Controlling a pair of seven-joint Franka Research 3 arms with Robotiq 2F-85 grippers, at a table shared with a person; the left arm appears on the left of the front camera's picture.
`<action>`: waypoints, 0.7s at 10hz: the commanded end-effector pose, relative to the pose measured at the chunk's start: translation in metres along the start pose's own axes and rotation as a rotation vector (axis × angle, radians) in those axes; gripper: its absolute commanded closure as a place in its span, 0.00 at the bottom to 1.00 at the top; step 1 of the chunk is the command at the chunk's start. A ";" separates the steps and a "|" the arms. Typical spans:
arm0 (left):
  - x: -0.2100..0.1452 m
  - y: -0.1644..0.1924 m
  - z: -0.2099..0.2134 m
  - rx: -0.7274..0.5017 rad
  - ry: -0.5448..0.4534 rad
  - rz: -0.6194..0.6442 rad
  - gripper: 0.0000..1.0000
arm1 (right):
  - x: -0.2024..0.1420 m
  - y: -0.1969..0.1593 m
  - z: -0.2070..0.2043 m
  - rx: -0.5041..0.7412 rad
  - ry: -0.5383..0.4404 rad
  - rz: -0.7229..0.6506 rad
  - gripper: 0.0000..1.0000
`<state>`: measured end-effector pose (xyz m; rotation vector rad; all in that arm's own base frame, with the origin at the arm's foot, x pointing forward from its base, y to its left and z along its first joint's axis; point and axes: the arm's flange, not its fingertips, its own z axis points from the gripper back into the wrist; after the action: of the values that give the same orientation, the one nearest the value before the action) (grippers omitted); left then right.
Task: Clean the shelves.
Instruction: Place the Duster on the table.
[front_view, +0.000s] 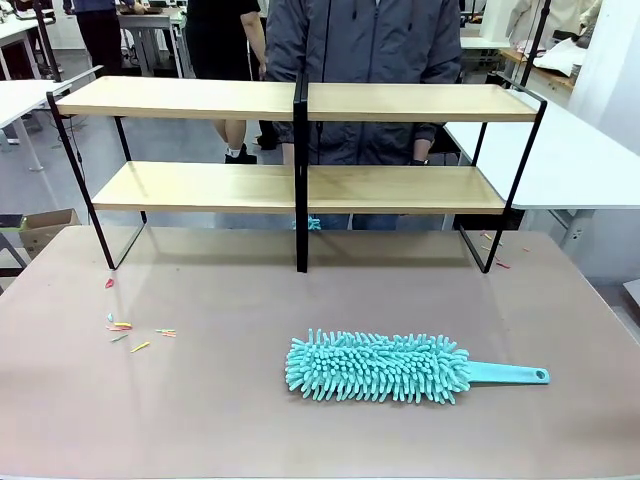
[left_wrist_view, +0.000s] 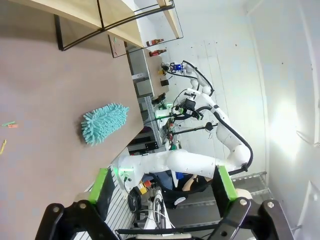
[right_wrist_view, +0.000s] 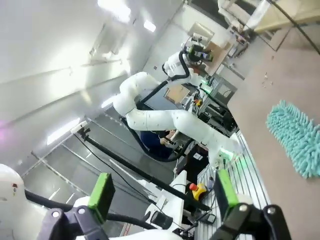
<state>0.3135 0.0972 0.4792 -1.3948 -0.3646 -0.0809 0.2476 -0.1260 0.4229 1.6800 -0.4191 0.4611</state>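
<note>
Front view. The shelves (front_view: 300, 185) stood across the upper half of the frame, at the far side of the tabletop (front_view: 200, 400): two tiers of long light-wood boards in a thin black metal frame with a black centre post. Both boards carried nothing. A person (front_view: 365, 60) in a grey jacket stood directly behind the rack. A turquoise chenille duster (front_view: 378, 367) lay flat on the tabletop at lower centre-right, well apart from the rack, its fringed head to the left and its flat plastic handle (front_view: 508, 375) pointing right, ending in a hanging hole. Small coloured scraps (front_view: 130, 335) were scattered at lower left, and a few more lay near the rack's right foot.

Left wrist view. The left end effector (left_wrist_view: 162, 187) stood open along the bottom edge, green pads well apart, nothing between them. The duster head appeared at centre left; the rack's boards and frame ran across the upper left corner.

Right wrist view. The right end effector (right_wrist_view: 162, 195) was likewise open and empty. The duster head showed at the right edge, a rack board at the upper right corner.

Handling assessment. The duster was judged light; its head soft and compressible, giving no firm purchase. The rigid, thin handle was the recommended grip point, taken across its flat faces near the head for control. The smooth plastic might slip or twist under wiping load. The rack looked stiff but light, and could shift if pushed hard.
</note>
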 end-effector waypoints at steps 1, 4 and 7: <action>0.001 0.000 -0.003 -0.028 -0.014 -0.023 0.00 | 0.000 0.007 -0.015 -0.035 0.164 0.049 0.00; 0.001 0.000 -0.003 -0.028 -0.014 -0.023 0.00 | 0.000 0.007 -0.015 -0.035 0.164 0.049 0.00; 0.001 0.000 -0.003 -0.028 -0.014 -0.023 0.00 | 0.000 0.007 -0.015 -0.035 0.164 0.049 0.00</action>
<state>0.3135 0.0972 0.4790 -1.3950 -0.3654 -0.0824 0.2416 -0.1095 0.4332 1.6031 -0.3346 0.5933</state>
